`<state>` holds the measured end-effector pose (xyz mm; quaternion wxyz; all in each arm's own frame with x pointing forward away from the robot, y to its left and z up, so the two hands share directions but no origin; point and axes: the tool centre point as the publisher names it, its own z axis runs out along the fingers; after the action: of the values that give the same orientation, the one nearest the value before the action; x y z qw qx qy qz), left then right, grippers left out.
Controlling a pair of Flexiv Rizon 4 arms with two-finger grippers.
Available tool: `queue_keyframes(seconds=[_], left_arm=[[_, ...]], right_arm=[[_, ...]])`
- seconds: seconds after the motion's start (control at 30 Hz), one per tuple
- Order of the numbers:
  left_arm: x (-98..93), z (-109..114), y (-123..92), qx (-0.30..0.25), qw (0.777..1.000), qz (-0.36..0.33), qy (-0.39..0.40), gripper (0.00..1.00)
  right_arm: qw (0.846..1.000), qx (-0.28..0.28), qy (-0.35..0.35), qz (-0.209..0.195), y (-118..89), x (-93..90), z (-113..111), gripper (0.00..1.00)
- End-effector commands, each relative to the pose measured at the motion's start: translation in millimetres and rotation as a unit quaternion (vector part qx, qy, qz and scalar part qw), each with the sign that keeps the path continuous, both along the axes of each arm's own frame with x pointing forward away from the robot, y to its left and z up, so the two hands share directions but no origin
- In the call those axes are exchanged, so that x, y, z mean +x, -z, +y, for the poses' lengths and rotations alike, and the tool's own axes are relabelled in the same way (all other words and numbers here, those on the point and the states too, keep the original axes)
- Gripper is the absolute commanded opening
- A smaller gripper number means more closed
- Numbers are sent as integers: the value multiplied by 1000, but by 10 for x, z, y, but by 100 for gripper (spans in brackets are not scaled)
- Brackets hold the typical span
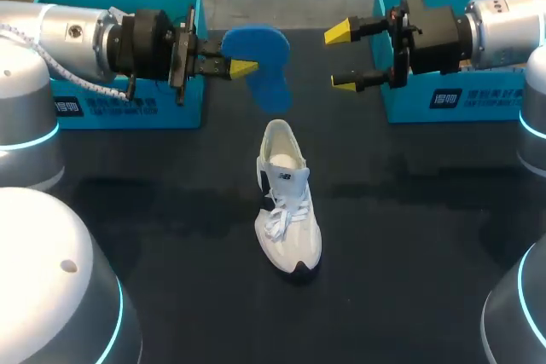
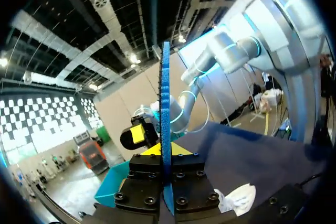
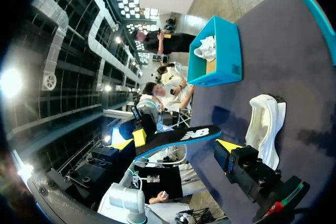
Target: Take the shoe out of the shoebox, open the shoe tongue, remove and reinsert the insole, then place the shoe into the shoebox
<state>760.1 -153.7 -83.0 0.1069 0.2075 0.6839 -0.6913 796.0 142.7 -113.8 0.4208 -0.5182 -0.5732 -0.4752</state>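
- The left gripper (image 1: 241, 67) is clenched on the blue insole (image 1: 258, 61). It holds the insole in the air over the far middle of the tabletop (image 1: 171, 210). In the left wrist view the insole (image 2: 166, 124) stands edge-on between the fingers.
- The right gripper (image 1: 344, 58) faces it with its fingers spread wide and nothing in them. It is near the insole but apart from it.
- The white shoe (image 1: 287, 204) stands on its sole near the tabletop's middle, toe toward the near edge, outside both boxes.
- The left shoebox (image 1: 183, 108) sits at the far left corner. The right wrist view shows what looks like a white shoe (image 3: 206, 48) inside it.
- The right shoebox (image 1: 409, 104) sits at the far right corner, and the right arm hides its inside.
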Motion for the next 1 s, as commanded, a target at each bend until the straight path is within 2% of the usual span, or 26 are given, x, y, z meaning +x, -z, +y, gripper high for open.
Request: queue_keyframes(seconds=[0.03, 0.13, 0.3, 0.33, 0.4, 0.5, 0.57, 0.67, 0.7, 0.77, 1.0], left_arm=[[52, -13, 22, 23, 961, 267, 71, 0], [19, -40, 44, 7, 942, 329, 65, 0], [-15, -78, 73, -7, 892, 450, 46, 0], [-10, -81, 81, 1, 871, 490, 37, 0], [3, -80, 100, -7, 860, 509, 25, 0], [19, -63, 167, 21, 815, 579, 0, 0], [26, -53, 190, 23, 796, 605, -11, 0], [26, -42, 216, 43, 751, 658, -17, 0], [20, -37, 225, 50, 727, 684, -25, 0], [-1, -38, 225, 62, 708, 703, -33, 0], [-5, -43, 223, 68, 704, 706, -34, 0]], right_arm=[[1000, 0, 0, 0, 4, 1, 6, 100], [1000, 0, 0, 0, 4, 1, 6, 100], [1000, 0, 0, 0, 4, 1, 6, 100], [1000, 0, 0, 0, 4, 1, 6, 100], [1000, 0, 0, 0, 4, 1, 6, 100], [1000, 0, 0, 0, 4, 1, 6, 100], [1000, 0, 0, 0, 4, 1, 6, 100], [1000, 0, 0, 0, 4, 1, 6, 100], [1000, 0, 0, 0, 4, 1, 6, 100], [1000, 0, 0, 0, 4, 1, 6, 100], [1000, 0, 0, 0, 4, 1, 6, 100]])
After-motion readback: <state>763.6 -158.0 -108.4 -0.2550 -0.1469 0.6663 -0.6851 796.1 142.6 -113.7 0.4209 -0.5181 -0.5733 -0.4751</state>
